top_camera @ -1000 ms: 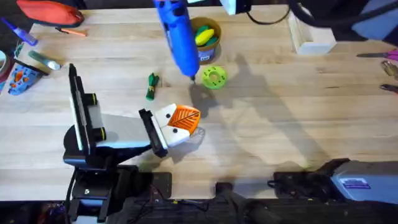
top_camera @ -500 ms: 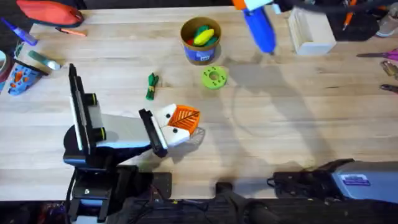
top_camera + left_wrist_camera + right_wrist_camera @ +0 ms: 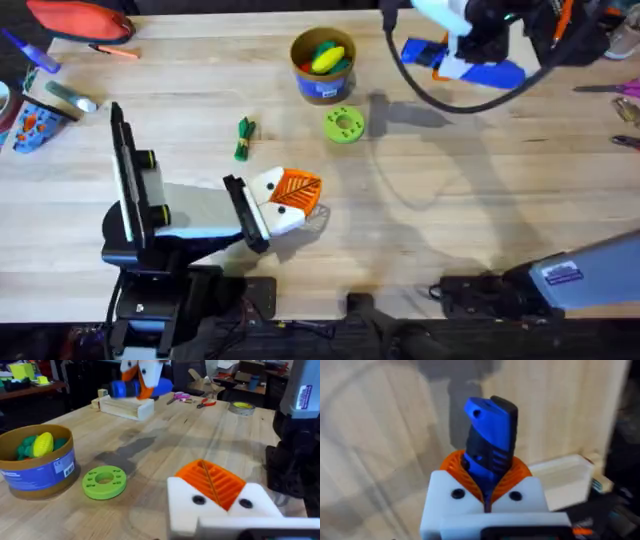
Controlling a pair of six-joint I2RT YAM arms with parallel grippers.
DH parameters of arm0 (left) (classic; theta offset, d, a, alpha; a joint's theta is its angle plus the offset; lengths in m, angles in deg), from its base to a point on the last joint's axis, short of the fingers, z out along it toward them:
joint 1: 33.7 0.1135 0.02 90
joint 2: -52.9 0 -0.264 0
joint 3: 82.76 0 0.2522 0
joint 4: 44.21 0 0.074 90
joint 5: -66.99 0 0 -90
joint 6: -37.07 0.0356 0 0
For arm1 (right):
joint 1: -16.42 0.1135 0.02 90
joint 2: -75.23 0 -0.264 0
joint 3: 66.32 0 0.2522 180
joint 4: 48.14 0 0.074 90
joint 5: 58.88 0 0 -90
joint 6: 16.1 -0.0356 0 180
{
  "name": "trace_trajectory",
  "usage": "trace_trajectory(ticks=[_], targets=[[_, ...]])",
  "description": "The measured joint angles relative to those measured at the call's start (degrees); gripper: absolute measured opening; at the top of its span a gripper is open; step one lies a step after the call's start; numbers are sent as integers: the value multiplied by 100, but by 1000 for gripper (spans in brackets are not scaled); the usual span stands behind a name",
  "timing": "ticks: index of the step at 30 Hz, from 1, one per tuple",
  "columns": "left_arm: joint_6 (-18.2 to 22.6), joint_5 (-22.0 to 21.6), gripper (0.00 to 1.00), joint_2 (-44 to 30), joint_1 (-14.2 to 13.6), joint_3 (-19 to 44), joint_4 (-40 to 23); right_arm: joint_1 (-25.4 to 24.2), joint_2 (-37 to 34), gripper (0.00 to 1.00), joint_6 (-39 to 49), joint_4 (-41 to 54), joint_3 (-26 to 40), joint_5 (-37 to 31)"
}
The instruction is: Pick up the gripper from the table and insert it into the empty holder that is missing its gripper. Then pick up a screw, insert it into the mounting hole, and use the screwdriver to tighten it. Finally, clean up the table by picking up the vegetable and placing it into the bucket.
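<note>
While the left gripper [image 3: 285, 200] is lying on the tabletop [image 3: 450, 200] with unclear finger state, the right gripper [image 3: 487, 492] is clenching the screwdriver [image 3: 490, 435] above the far right corner.

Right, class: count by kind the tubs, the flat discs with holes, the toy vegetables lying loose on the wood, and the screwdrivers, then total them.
Round tub with orange-yellow rim and blue label: 1
Lime-green flat disc with holes: 1
Slender dark-green toy vegetable: 1
Bright blue screwdriver, in the right gripper: 1
Total: 4
</note>
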Motion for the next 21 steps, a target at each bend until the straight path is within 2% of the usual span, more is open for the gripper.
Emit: trace_trajectory(ticks=[6,21], targets=[[0,0,8,-2,0,0,0,-1,-608,22,61,333,0,-4],[0,0,8,-2,0,0,0,-1,-2113,22,105,-100,0,-18]])
